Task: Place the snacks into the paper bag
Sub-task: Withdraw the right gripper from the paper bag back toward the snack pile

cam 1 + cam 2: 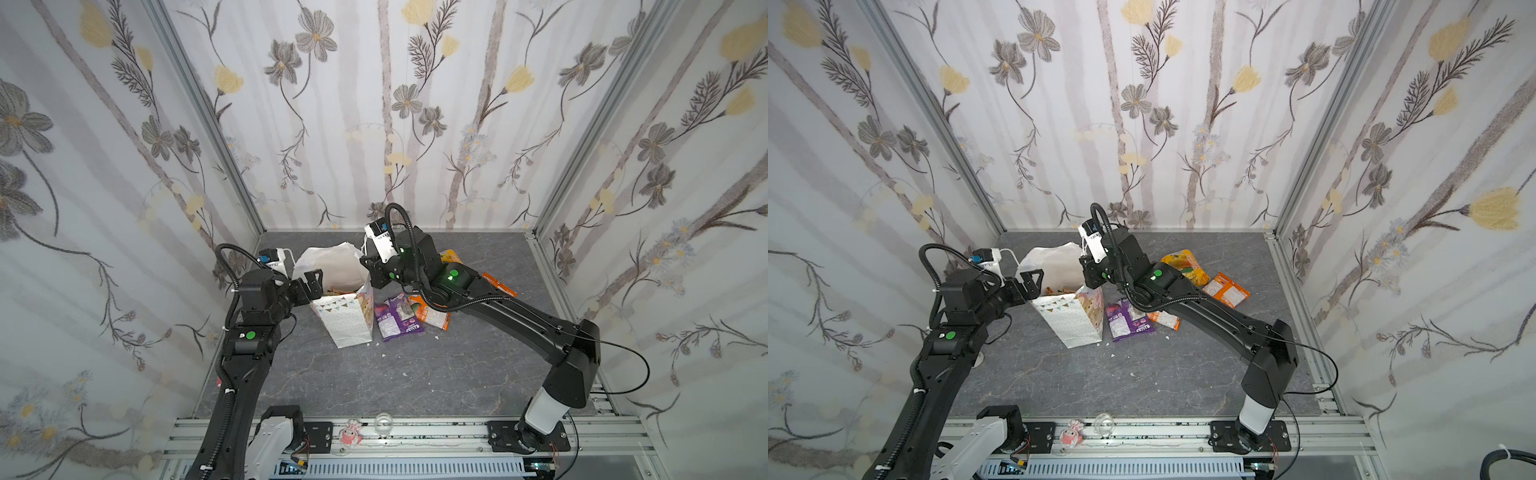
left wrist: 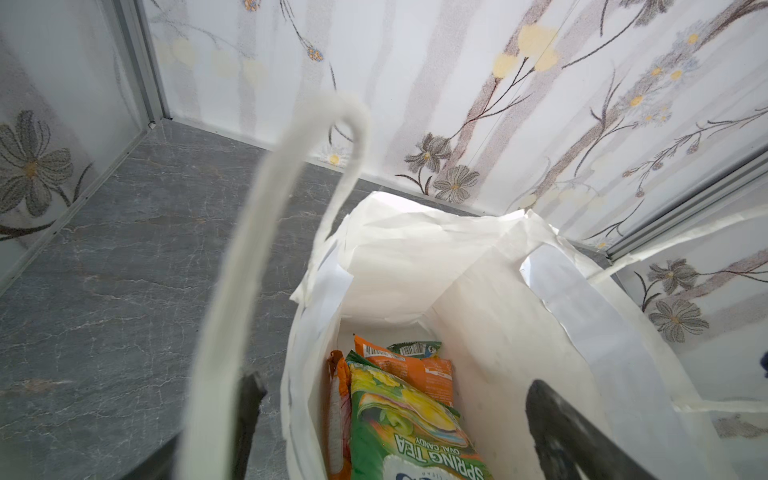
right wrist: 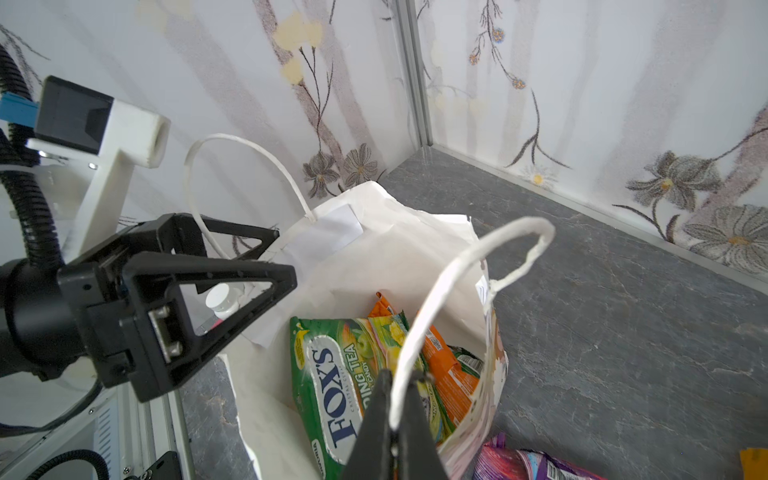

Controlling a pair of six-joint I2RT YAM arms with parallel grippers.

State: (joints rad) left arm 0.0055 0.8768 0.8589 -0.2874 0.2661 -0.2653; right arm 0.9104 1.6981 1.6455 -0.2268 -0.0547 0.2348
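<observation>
Four snacks (image 1: 1225, 289) lie right of the paper bag (image 1: 1075, 328), beneath the nearer right arm (image 1: 1204, 316). The right gripper (image 3: 401, 386) pinches the bag's cord handle (image 3: 523, 223); the left gripper (image 3: 284, 255) gapes astride the rim (image 3: 328, 228).

On my screens the paper bag (image 1: 347, 324) was white, with small dots, a pastel triangle bunting near its rim, and white cord handles (image 3: 519, 226). The green packet (image 3: 328, 374) bore dark-blue FOX'S lettering on a white oval. I also saw an orange packet (image 2: 419, 370) and a purple packet (image 1: 395, 320). The floor (image 1: 374, 382) was grey, veined like marble, and the walls (image 1: 415, 124) showed grey and yellow flowers.
</observation>
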